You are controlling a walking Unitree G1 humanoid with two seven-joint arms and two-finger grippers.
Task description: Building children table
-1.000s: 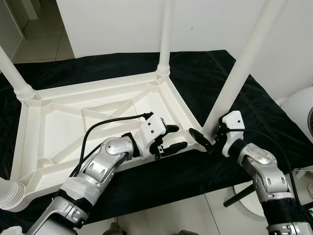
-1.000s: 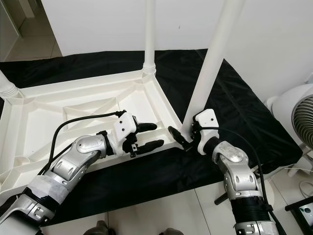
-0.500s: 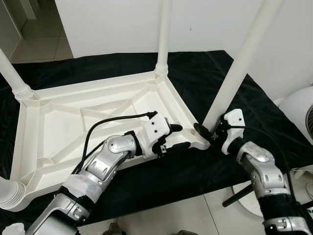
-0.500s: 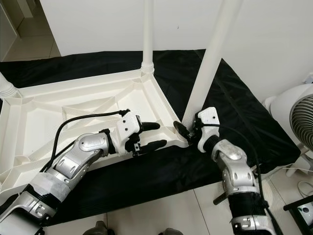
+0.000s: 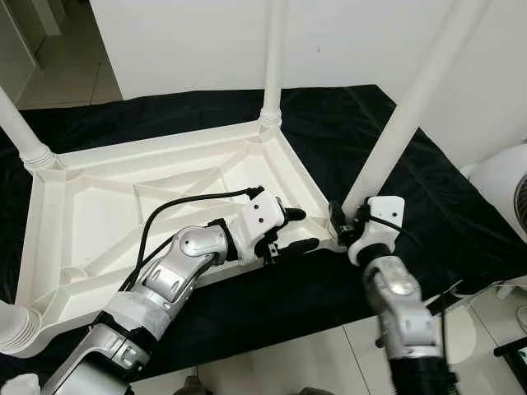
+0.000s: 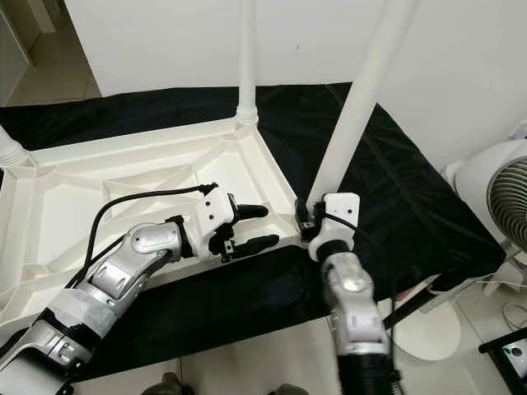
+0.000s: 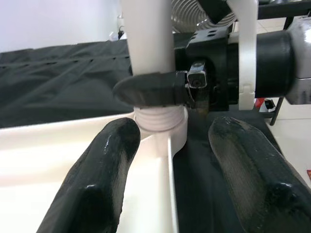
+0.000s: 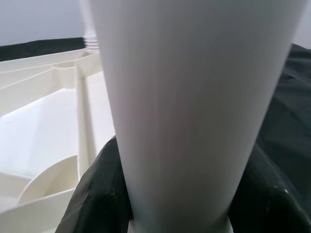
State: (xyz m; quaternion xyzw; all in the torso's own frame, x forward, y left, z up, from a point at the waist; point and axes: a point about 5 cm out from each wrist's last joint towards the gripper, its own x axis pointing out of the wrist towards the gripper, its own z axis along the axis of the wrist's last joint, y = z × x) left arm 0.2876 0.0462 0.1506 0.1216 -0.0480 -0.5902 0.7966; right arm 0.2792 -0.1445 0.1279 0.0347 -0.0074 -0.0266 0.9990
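Note:
A white plastic table (image 5: pixel 99 206) lies upside down on a black cloth (image 5: pixel 329 115), its legs pointing up. My right gripper (image 5: pixel 346 224) is at the near right corner, shut on the base of the table leg (image 5: pixel 403 123); in the right wrist view its black fingers (image 8: pixel 97 194) hug both sides of the leg (image 8: pixel 194 97). My left gripper (image 5: pixel 301 229) hovers open over the table's near rim, just left of that corner. In the left wrist view its fingers (image 7: pixel 102 179) point at the leg's threaded socket (image 7: pixel 158 121).
Three other legs stand in their corners: far (image 5: pixel 272 66), left (image 5: pixel 20 132) and near left (image 5: pixel 12 325). A white fan (image 6: pixel 494 189) stands on the tiled floor to the right. A white wall rises close behind the cloth.
My right arm has swung in towards me and its fingers have closed around the base of the leg. The left gripper edged forward towards the corner and then held still.

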